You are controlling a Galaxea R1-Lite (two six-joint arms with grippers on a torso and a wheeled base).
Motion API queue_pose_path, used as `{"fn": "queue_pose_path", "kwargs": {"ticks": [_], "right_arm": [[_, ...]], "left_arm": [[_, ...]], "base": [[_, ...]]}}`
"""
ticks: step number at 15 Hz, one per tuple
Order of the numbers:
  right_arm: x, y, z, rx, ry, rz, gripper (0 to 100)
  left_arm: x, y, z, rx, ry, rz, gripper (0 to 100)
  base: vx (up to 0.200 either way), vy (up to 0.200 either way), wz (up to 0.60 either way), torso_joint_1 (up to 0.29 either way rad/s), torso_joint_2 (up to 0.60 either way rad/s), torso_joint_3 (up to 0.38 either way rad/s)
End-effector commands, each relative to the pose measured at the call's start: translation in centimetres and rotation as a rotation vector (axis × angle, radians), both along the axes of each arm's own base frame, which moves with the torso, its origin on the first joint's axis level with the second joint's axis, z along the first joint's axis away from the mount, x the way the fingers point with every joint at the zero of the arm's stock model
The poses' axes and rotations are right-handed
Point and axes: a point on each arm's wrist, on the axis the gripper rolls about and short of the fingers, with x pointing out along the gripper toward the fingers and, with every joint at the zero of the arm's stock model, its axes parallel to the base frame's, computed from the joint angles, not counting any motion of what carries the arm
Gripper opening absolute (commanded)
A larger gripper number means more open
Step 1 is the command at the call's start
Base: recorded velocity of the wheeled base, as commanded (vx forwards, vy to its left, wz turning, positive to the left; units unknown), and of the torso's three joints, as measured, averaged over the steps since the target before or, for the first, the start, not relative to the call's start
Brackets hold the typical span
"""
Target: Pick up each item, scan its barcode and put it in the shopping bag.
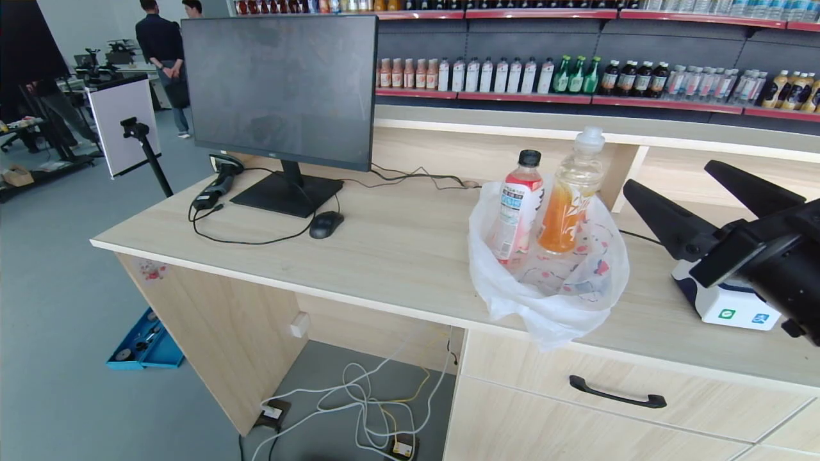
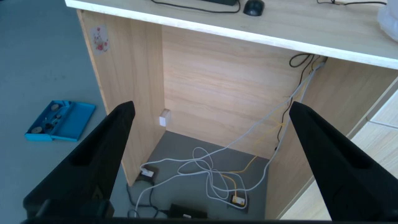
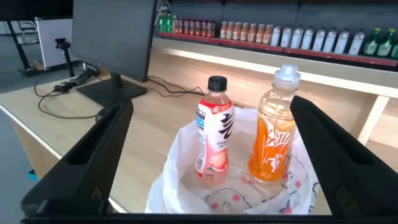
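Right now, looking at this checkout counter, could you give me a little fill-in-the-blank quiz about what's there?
1. The white shopping bag holds ____ bottles.
2. The pink drink bottle in the bag has a ____ cap, and the orange drink bottle stands next to it.
3. The right gripper hangs beside the bag with its jaws ____, holding nothing.

Missing words: two; black; open.
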Motion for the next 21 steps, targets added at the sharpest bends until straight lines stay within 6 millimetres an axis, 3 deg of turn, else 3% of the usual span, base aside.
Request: {"fn": "queue_pose_path", "kwargs": {"ticks": [1, 5, 12, 21], "right_arm": [[-1.4, -0.7, 0.2, -0.001, -0.026, -0.007, 100], [-2.7, -1.6, -1.1, -0.027, -0.007, -0.024, 100], [-3.0, -1.8, -0.9, -0.024, -0.023, -0.025, 100], [-3.1, -1.8, -1.0, -0.027, -0.017, -0.024, 100]], "left_arm": [[0.0, 0.0, 0.0, 0.000, 0.001, 0.000, 100], [0.0, 0.0, 0.0, -0.002, -0.001, 0.000, 100], [0.0, 0.0, 0.0, -0.009, 0.001, 0.002, 100], [0.0, 0.0, 0.0, -0.009, 0.001, 0.002, 100]], "base": [[0.000, 0.000, 0.00, 0.000, 0.00, 0.000], [0.000, 0.000, 0.00, 0.000, 0.00, 0.000], [0.000, 0.000, 0.00, 0.000, 0.00, 0.000], [0.000, -0.200, 0.00, 0.004, 0.00, 0.002]]}}
